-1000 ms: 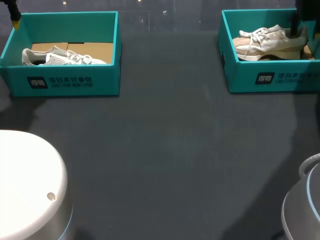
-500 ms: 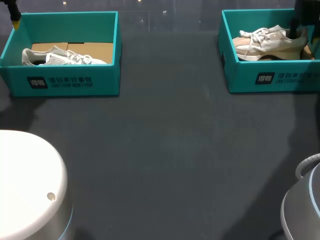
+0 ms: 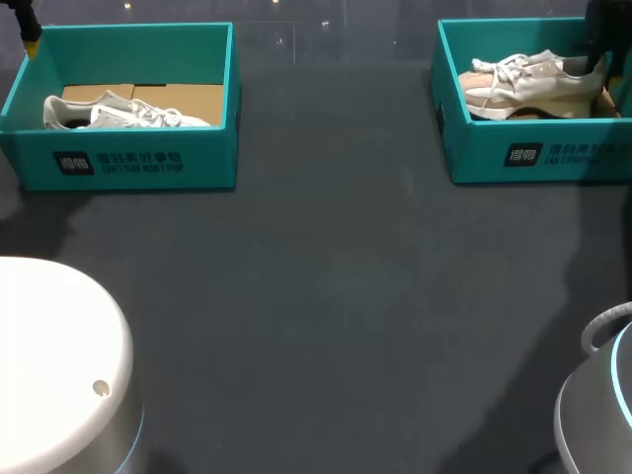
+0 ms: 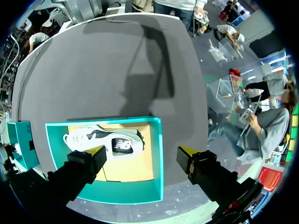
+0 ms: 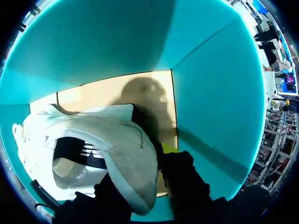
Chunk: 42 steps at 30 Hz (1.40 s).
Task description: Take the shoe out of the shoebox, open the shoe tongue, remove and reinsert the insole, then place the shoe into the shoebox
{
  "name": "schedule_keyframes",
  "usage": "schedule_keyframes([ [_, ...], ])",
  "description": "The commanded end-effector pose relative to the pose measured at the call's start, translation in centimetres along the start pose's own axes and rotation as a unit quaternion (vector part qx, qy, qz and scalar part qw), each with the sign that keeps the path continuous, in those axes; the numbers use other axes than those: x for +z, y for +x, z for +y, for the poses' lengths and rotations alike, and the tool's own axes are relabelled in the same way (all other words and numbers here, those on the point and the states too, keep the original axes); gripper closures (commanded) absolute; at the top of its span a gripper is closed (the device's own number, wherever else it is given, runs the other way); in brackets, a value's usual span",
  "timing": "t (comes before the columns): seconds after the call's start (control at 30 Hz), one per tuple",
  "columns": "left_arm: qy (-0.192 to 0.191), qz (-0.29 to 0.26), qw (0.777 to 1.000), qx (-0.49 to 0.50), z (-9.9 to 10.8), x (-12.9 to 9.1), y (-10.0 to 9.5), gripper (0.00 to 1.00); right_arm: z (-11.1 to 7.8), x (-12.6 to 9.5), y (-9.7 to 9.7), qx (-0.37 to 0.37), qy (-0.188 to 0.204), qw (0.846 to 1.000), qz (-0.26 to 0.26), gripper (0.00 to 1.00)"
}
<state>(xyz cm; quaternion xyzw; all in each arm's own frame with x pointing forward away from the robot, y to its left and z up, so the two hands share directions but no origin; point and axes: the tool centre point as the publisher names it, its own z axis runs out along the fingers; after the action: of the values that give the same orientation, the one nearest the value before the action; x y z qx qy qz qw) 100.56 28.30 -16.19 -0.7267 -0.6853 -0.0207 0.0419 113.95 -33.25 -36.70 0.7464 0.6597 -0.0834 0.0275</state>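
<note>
A beige shoe (image 3: 523,84) with white laces lies in the right teal shoebox (image 3: 538,153), toe to the left. My right gripper (image 3: 593,57) is down inside that box at the shoe's heel. In the right wrist view the heel collar (image 5: 133,163) sits between the two dark fingers, one yellow tip (image 5: 168,148) showing, so my right gripper (image 5: 152,161) is shut on the heel. My left gripper (image 4: 140,151) hangs open high over the left teal shoebox (image 4: 156,158), which holds a white shoe (image 4: 100,140). In the head view only part of a black finger with its yellow tip (image 3: 31,38) shows.
The left teal shoebox (image 3: 128,163) with its white shoe (image 3: 118,111) stands at the back left, the right one at the back right. Dark table (image 3: 326,296) lies between and in front of them. Both boxes have brown cardboard floors.
My right gripper's fingers have closed on the beige shoe's heel. The shoe has shifted only slightly. My left arm has not moved.
</note>
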Motion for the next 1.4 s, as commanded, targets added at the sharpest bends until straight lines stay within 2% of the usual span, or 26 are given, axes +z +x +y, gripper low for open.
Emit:
schedule_keyframes([
  [0.03,0.0,0.001,1.0,0.001,0.0,0.0,0.1,0.0,0.0,-0.4,0.2,0.002,-0.002,1.0,-0.003,1.0],
  [0.27,0.0,0.001,1.0,0.001,0.0,0.0,0.1,0.0,-0.3,-1.8,-0.1,0.011,-0.016,1.0,-0.014,1.0],
  [0.43,0.0,0.001,1.0,0.001,0.0,0.0,0.1,0.0,-0.6,-3.8,-0.7,0.022,-0.034,0.999,-0.032,1.0],
  [0.73,0.0,0.001,1.0,0.001,0.0,0.0,0.1,0.0,-0.8,-7.5,-3.0,0.033,-0.053,0.997,-0.055,1.0],
  [1.07,0.0,0.001,1.0,0.001,0.0,0.0,0.1,0.0,-1.3,-10.3,-3.6,0.034,-0.07,0.995,-0.061,1.0],
  [1.4,0.0,0.001,1.0,0.001,0.0,0.0,0.1,0.0,-1.7,-15.2,-5.0,0.04,-0.068,0.995,-0.064,1.0],
])
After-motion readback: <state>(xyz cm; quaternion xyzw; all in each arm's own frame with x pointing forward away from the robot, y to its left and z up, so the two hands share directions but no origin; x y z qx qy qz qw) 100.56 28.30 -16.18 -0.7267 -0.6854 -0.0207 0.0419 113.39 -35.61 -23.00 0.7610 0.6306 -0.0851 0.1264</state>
